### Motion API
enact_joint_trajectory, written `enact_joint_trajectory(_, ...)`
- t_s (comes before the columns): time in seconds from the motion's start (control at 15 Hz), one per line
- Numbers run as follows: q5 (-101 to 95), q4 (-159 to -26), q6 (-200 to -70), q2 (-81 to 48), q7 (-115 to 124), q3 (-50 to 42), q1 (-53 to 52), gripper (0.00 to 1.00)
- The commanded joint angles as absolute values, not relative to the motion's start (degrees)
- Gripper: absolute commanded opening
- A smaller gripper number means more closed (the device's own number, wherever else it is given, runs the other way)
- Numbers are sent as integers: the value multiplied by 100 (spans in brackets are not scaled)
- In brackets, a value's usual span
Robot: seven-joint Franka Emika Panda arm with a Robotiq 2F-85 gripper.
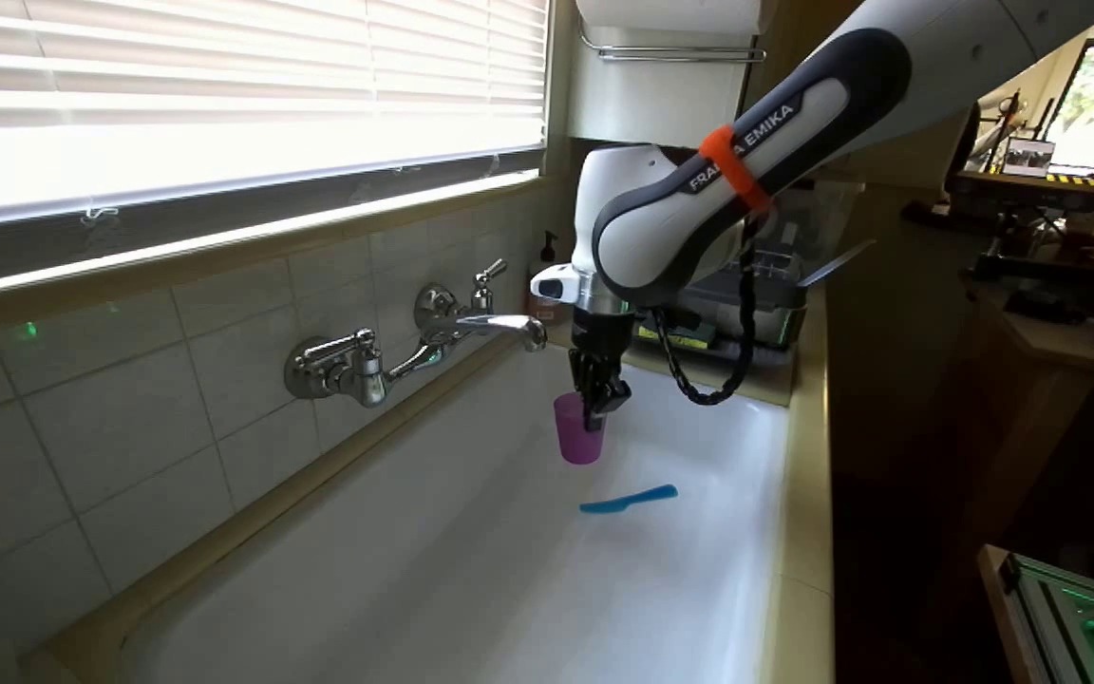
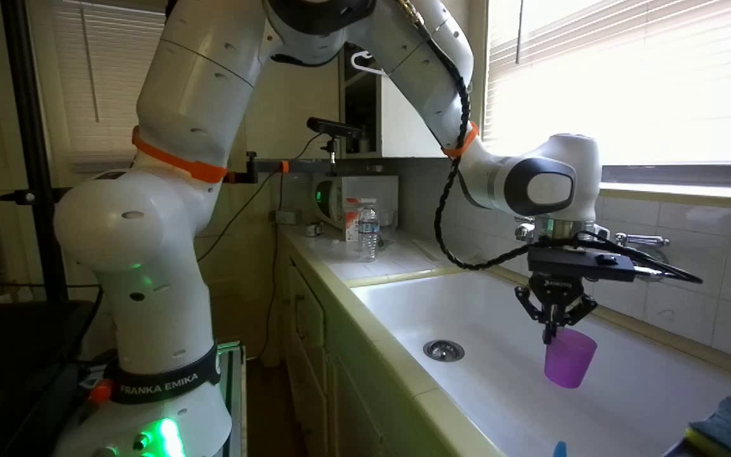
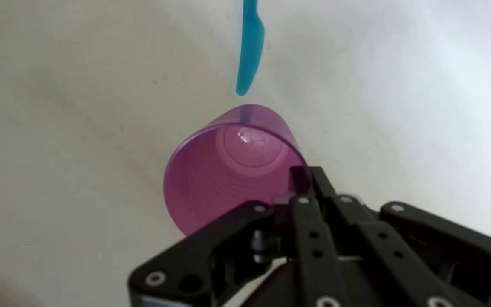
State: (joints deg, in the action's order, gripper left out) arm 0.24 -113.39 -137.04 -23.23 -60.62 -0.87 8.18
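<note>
1. The purple cup (image 2: 570, 360) is in the gripper (image 3: 312, 181), over the sink (image 1: 433, 570), mouth upward; in an exterior view it leans a little.
2. The jaws are drawn nearly together, only the cup's thin wall pinched between them at one side of the rim. One finger (image 3: 323, 183) lies outside; its partner seems to reach inside.
3. A hold at one edge leaves the cup's weight off to the side, so it probably calls for a firm squeeze, slow moves and a level wrist. Too much force could bow the plastic; too little could let it swing or slip.
4. The blue knife (image 1: 631, 499) lies on the sink floor near the cup, blade tip towards it in the wrist view. A low sideways move could nudge it, so some height helps.
5. The spout (image 1: 499, 323) looks close to the gripper in an exterior view; allow it room.
6. How far the cup's base is from the sink floor is hard to judge. A dark band on the cup's wall may be the knife's reflection or the knife seen through it; I cannot tell which.
7. The wrist view cuts off the knife's handle, and a sponge-like thing (image 2: 730, 422) is cropped at an exterior view's corner. The arm (image 1: 651, 237) partly hides a soap bottle (image 1: 548, 252).
</note>
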Motion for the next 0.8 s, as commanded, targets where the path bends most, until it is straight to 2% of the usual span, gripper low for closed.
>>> enact_joint_trajectory(0.0,-294,-10928,-13924,-2883,-6003,-40,795,1)
enact_joint_trajectory(0.73,-551,-10164,-14938,-3993,-6115,198,931,1)
